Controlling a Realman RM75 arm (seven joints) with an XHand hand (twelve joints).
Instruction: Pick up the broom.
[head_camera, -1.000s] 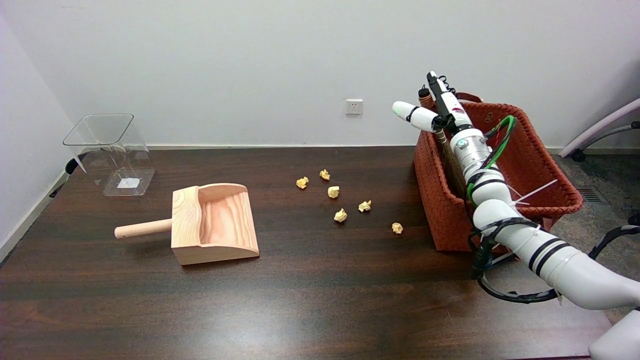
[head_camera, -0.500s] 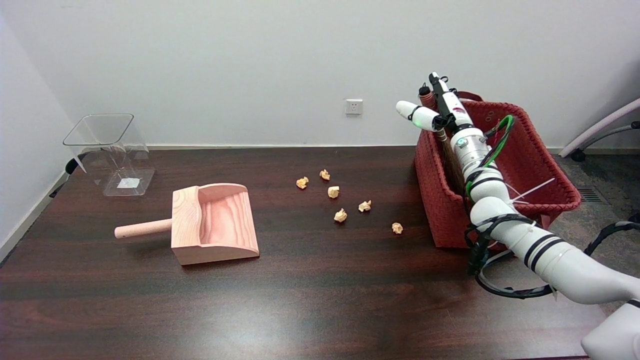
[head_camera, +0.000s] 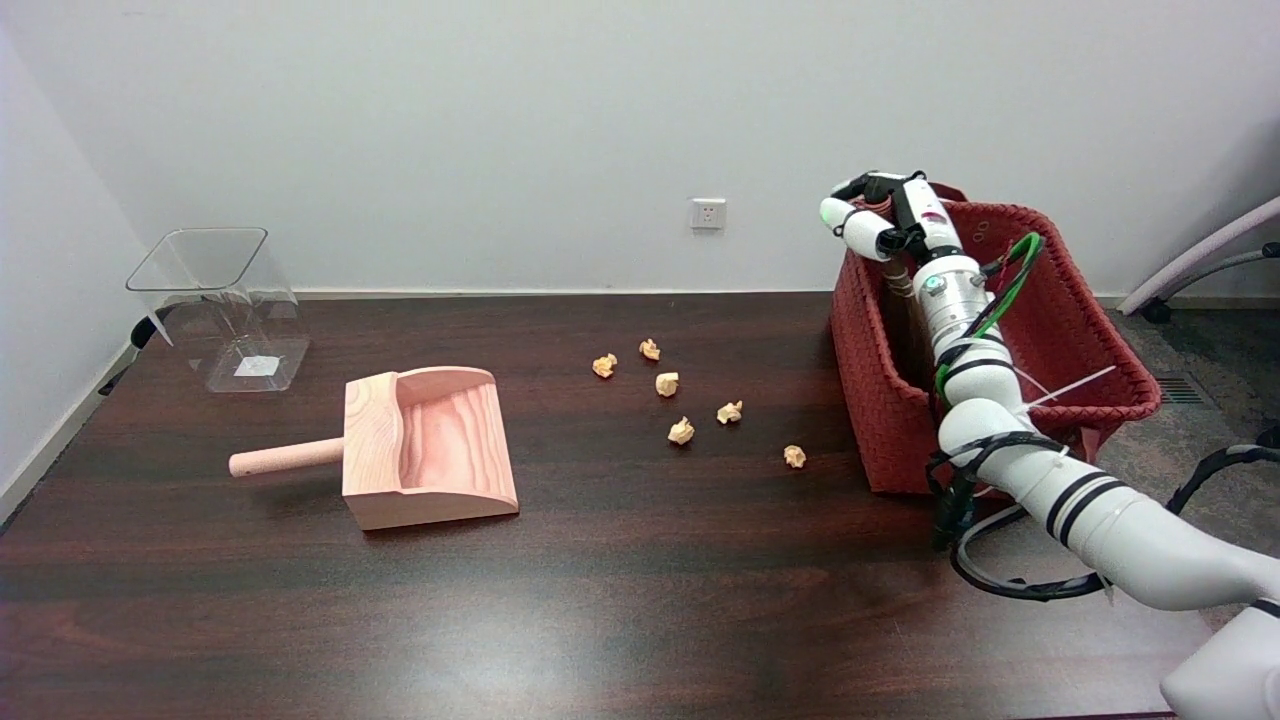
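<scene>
Mostly hidden broom (head_camera: 897, 272), robot hand (head_camera: 885, 215) clasping

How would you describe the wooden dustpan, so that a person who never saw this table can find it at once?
Look at the dark brown table, on its left half. In front of the clear plastic bin lies the wooden dustpan, a pale scoop with a round handle pointing left. Nothing else on the table is wood.

Office: wall socket (head_camera: 707, 213), chair base (head_camera: 1200, 262).
</scene>
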